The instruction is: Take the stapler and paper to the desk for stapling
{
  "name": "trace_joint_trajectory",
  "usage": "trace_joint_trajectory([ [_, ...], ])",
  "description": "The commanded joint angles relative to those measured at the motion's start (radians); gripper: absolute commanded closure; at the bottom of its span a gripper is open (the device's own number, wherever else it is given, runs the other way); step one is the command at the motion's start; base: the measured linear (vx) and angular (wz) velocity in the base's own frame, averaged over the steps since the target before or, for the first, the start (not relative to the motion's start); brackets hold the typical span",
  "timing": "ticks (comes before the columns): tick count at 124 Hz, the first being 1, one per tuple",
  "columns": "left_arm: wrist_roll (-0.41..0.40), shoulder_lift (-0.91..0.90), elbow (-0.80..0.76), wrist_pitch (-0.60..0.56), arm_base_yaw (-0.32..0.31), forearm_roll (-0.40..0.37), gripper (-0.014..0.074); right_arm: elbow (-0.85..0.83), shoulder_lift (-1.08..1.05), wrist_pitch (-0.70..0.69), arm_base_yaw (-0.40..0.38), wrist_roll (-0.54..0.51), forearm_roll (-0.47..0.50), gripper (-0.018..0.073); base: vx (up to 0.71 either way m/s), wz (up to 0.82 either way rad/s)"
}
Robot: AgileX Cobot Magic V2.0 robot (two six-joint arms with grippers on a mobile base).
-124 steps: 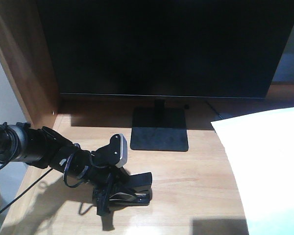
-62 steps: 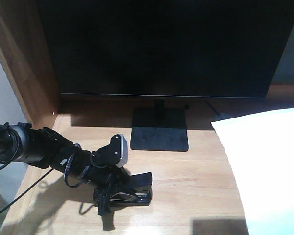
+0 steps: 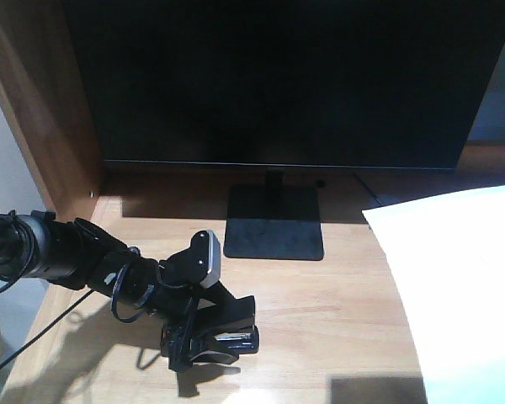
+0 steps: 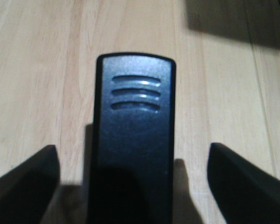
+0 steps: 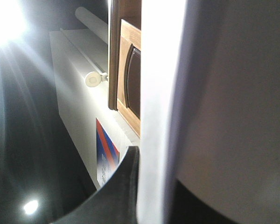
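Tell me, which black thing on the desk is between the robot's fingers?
The stapler, the small black one low on the desk, lies between the left gripper's spread fingers. The monitor base is flat and stands apart, farther back.

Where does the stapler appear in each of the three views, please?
Front view: stapler low and left of centre, at the left gripper.
Left wrist view: stapler fills the centre, between the open jaws.
Right wrist view: not visible.
Shared landmark: the desk.

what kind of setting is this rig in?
Likely an office or study workstation: a light wood desk carries a monitor on its stand and a black stapler, and the right gripper holds up a white sheet of paper.
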Motion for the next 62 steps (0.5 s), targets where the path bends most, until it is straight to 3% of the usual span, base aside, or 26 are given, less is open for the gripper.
trace_joint_trajectory([
  [1,0.012,-0.066,-0.021,0.05,-0.006,-0.05,-0.0104,-0.024,0.015,-0.038,-0.008,-0.002,0.011,0.0565,0.0,0.0],
  [34,0.0,-0.126,-0.021,0.059,-0.003,-0.049,-0.0048,-0.024,0.015,-0.038,-0.008,-0.002,0.011,0.0565,0.0,0.0],
  [62,-0.168,-0.197,-0.021,0.059,-0.001,-0.049,0.0122,-0.024,0.015,-0.038,-0.008,-0.002,0.011,0.0565,0.0,0.0],
])
